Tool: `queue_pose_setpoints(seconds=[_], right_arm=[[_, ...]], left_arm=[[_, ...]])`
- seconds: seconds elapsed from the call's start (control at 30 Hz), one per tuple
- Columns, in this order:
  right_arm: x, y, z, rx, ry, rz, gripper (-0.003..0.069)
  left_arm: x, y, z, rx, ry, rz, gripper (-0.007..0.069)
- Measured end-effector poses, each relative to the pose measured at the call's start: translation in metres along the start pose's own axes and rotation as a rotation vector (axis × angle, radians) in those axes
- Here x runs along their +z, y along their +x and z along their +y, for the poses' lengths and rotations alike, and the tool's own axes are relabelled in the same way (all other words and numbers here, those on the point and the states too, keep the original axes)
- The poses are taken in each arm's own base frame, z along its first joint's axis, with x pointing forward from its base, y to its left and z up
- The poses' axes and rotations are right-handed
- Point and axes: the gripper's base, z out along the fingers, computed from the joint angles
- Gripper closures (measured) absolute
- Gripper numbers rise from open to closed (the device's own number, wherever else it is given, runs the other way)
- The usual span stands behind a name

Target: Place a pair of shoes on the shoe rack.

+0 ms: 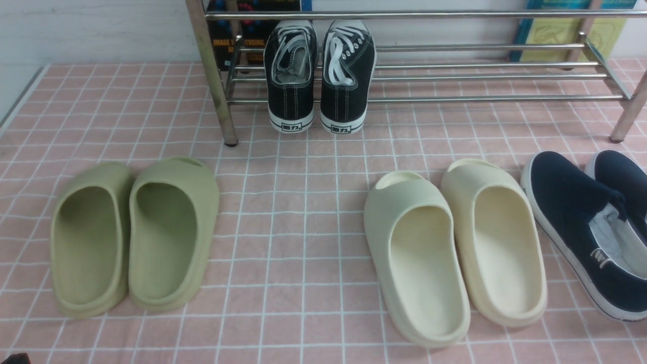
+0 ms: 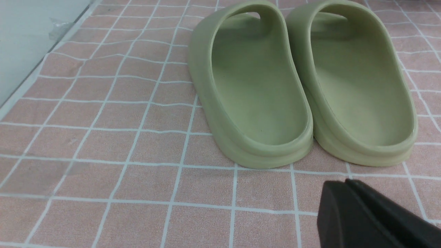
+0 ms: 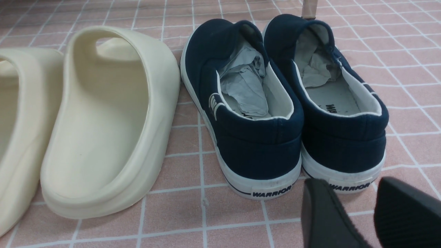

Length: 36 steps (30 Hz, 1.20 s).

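The pair of shoes, two black lace-up sneakers (image 1: 291,76) (image 1: 348,76) with white laces, stands side by side on the lower bars of the chrome shoe rack (image 1: 480,98). They sit near its left post, toes toward the wall and heels over the front bar. Only the dark tip of my left gripper shows in the front view, at the bottom left corner. In the left wrist view my left gripper (image 2: 347,182) is shut with nothing in it, low over the floor just behind the green slides (image 2: 262,86). In the right wrist view my right gripper (image 3: 351,193) is open and empty, just behind the heels of the navy slip-on shoes (image 3: 275,103).
A pink tiled mat (image 1: 303,202) covers the floor. Green slides (image 1: 136,232) lie front left, cream slides (image 1: 455,242) front right, and navy slip-ons (image 1: 581,212) at the far right. Books lean against the wall behind the rack. The mat's left edge (image 2: 20,93) meets a grey floor.
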Motion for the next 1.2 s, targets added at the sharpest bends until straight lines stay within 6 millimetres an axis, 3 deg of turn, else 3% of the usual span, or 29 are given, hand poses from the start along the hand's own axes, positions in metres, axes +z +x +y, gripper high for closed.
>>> queue_pose_setpoints(seconds=[1.2], right_arm=[[0.0,0.0,0.0,0.0,0.0,0.0,0.0419]], left_arm=[[0.0,0.0,0.0,0.001,0.0,0.0,0.0582]])
